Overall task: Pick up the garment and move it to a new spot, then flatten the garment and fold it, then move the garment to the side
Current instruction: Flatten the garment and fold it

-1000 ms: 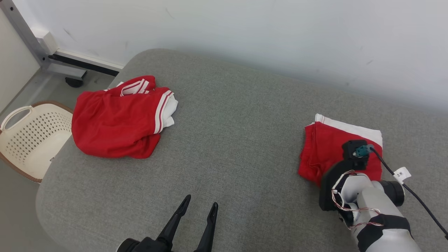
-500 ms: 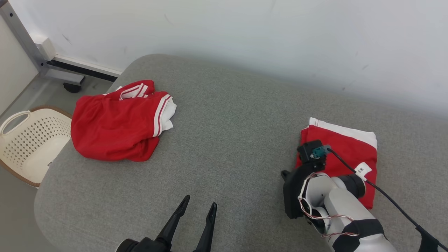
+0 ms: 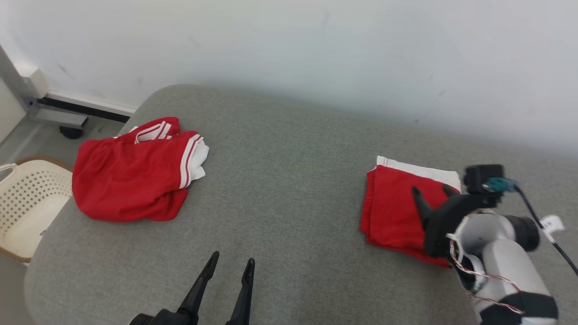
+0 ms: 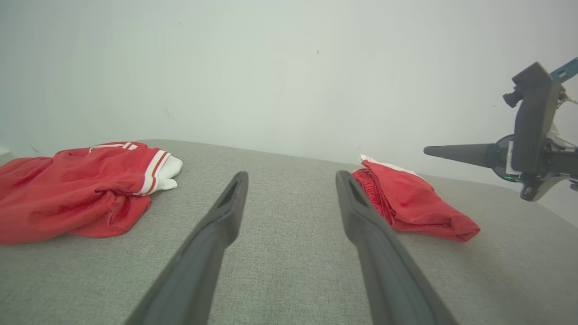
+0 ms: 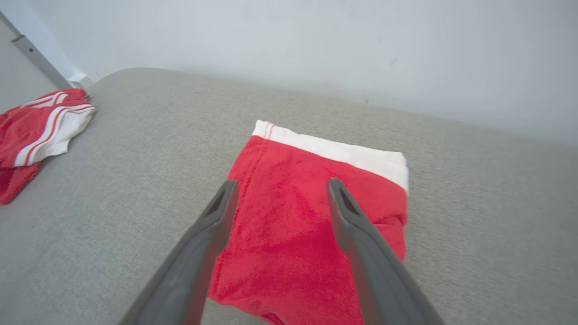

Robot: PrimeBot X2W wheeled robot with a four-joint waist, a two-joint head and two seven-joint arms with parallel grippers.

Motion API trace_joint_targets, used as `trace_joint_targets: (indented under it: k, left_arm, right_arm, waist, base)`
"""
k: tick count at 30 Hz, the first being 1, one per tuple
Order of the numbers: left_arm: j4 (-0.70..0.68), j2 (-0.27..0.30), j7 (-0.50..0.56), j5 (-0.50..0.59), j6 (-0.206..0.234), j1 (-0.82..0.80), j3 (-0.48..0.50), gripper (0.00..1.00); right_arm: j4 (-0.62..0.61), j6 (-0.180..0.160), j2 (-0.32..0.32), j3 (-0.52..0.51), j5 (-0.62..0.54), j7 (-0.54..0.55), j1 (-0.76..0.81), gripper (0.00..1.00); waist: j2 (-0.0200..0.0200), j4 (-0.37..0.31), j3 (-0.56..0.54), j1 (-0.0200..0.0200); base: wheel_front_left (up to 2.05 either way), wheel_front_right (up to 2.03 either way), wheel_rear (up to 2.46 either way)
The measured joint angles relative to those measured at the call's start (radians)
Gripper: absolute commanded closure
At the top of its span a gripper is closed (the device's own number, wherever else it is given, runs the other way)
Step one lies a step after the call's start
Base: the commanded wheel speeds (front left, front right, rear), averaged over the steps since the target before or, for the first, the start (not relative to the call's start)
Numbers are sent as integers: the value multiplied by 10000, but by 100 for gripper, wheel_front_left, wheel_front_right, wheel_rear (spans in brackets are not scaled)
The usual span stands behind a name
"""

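Note:
A folded red garment with a white band lies flat at the right of the grey padded table. My right gripper hovers just above it, open, with nothing between its fingers. The right wrist view shows the folded garment under the spread gripper. A second red garment, crumpled, with white stripes, lies at the table's left. My left gripper stands open and empty near the front edge. The left wrist view has the left gripper between the crumpled garment and the folded garment.
A cream perforated basket sits beyond the table's left edge. A metal frame on a caster stands at the back left. A white wall runs behind the table. Bare grey surface lies between the two garments.
My right gripper has opened and lifted off the folded garment, so its fingers now show. The head camera has turned, shifting the whole picture. The left gripper has not moved.

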Motion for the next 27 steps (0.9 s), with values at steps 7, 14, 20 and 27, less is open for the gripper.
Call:
trace_joint_targets:
  k: [7, 14, 20, 27]
  left_arm:
    - [-190, 61, 0, 0, 146, 187, 395, 0]
    - [-554, 31, 0, 10, 303, 450, 1154, 0]
    - [-773, -98, 0, -345, 228, 702, 1992, 0]
    - [-395, -134, 0, -441, -119, 912, 2391, 0]
  right_arm:
    - [-1983, 0, 238, -2008, -869, -612, 1577, 0]
    - [-3490, 0, 370, -2897, -1007, -2514, 3261, 0]
    - [-3827, 0, 405, -2554, -502, -4126, 4810, 0]
    - [-3687, 0, 408, -2094, -587, -4815, 5702, 0]
  waist:
    - [0, -515, -135, 0]
    - [-1, -1056, -252, 0]
    - [-1, -1534, -383, 0]
    - [-1, -2112, -469, -1]
  base:
    - [0, 0, 0]
    - [0, 0, 0]
    - [0, 0, 0]
    - [0, 0, 0]
